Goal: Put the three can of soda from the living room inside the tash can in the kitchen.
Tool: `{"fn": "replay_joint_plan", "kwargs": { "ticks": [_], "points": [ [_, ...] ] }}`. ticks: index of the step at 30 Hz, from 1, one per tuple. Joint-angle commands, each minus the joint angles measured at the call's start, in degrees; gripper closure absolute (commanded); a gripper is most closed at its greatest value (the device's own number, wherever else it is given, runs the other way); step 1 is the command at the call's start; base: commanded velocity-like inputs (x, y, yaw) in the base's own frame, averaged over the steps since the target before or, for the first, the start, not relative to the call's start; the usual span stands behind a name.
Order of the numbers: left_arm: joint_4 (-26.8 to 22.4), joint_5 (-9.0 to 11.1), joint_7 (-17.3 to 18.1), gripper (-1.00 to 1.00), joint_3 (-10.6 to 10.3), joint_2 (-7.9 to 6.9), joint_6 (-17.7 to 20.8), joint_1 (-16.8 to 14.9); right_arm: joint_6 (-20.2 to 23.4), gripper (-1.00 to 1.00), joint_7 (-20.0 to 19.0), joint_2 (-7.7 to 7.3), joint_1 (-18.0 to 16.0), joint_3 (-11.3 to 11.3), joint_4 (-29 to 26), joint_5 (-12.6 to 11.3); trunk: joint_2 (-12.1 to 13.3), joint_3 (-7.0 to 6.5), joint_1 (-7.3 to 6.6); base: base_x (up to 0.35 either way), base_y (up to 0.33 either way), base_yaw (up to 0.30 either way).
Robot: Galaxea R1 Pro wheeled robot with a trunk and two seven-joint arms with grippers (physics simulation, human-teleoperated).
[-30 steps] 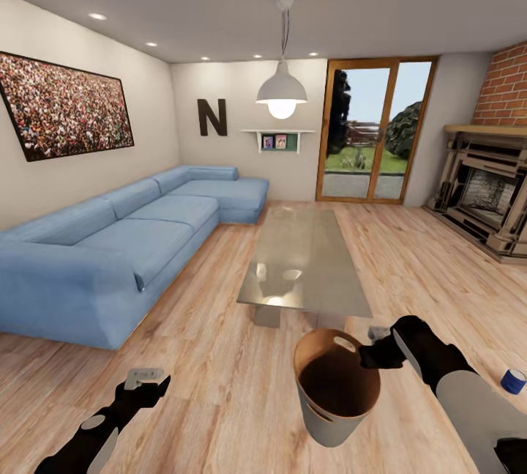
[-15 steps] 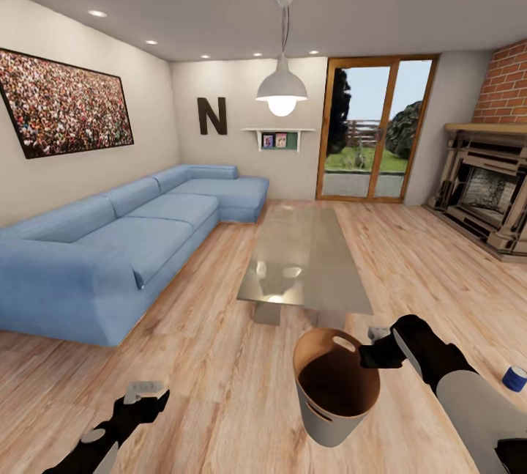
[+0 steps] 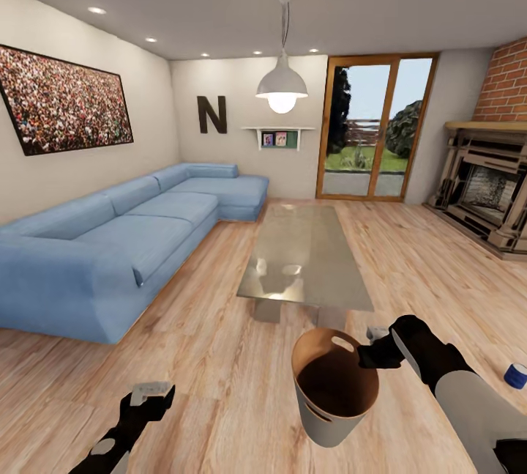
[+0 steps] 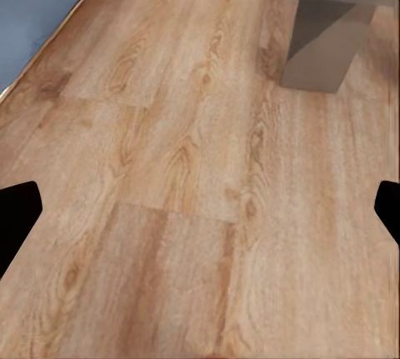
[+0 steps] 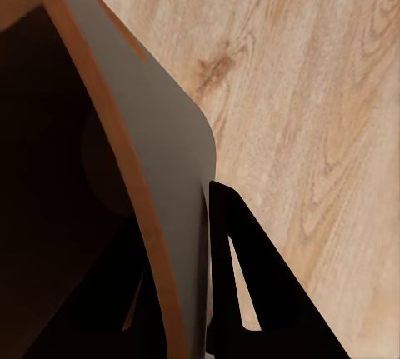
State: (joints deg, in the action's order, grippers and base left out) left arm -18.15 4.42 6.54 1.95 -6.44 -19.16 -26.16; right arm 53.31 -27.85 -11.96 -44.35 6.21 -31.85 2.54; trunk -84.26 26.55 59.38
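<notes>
The right arm reaches in from the head view's lower right, white forearm and black wrist angled toward the middle, its right gripper closed on the rim of the trash can, one finger outside the wall and one inside. The left arm sits low, and its left gripper points forward with jaws spread wide

Head cam: high, facing forward-down across light wood plank floor. Left wrist cam: close above that floor. Right wrist cam: tight on grey tapered bin, shared with head view.
</notes>
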Motion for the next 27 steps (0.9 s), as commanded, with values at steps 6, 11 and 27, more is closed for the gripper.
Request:
{"fn": "replay_joint_plan", "kwargs": {
  "ticks": [6,11,27],
  "points": [
    [0.3,0.1,-2.6,-1.00,-2.6,1.97,-1.0,0.1,0.3,1.00,-0.4,0.01,0.0,-0.2,-0.1,-1.3,-2.4,1.07,1.32,0.000,0.000,0.000],
    [1.6,0.0,-3.2,-1.00,-3.1,2.18,-2.4,0.1,0.8,1.00,-0.3,0.01,0.0,-0.2,-0.1,-1.3,-4.4,2.00,2.42,0.000,0.000,0.000],
    [5.7,-0.1,-3.3,-1.00,-7.5,2.22,-3.0,0.1,1.2,1.00,-0.3,0.04,0.0,0.0,-0.1,-1.3,-10.8,6.12,5.93,0.000,0.000,0.000]
  ]
}}
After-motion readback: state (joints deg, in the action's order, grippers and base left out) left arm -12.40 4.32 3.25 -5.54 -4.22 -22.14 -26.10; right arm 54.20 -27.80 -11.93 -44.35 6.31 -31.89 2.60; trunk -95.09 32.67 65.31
